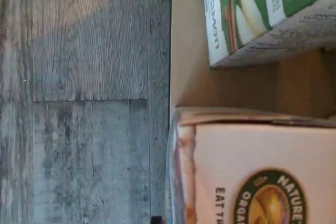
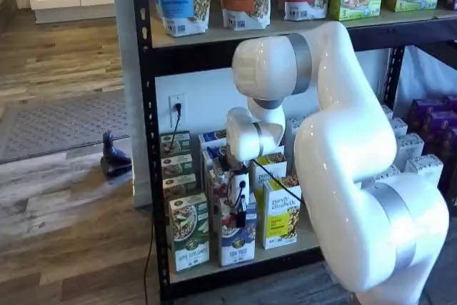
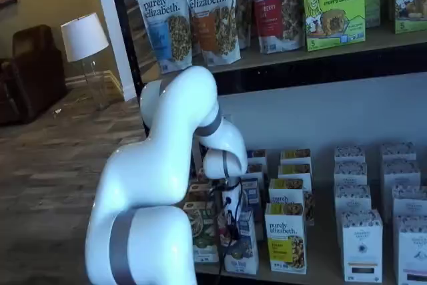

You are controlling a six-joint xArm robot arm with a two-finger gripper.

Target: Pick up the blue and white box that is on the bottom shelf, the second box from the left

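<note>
The white robot arm [image 2: 343, 169] reaches down toward the bottom shelf [image 2: 300, 244] of a black metal rack, with its tool [image 2: 241, 213] hanging directly over the front blue and white box [image 2: 238, 242]. That box stands upright at the shelf's front edge, between a green-and-white carton [image 2: 189, 239] on one side and a yellow carton [image 2: 280, 213] on the other. Its long axis runs vertically, so the tool meets it from above, at the top end. In both shelf views the dark fingers and a cable overlap the box's upper part. Whether the fingers have closed on the box or merely straddle it cannot be told from these views. The wrist view shows two carton tops close below the camera, floorboards beyond, but no fingers.
</note>
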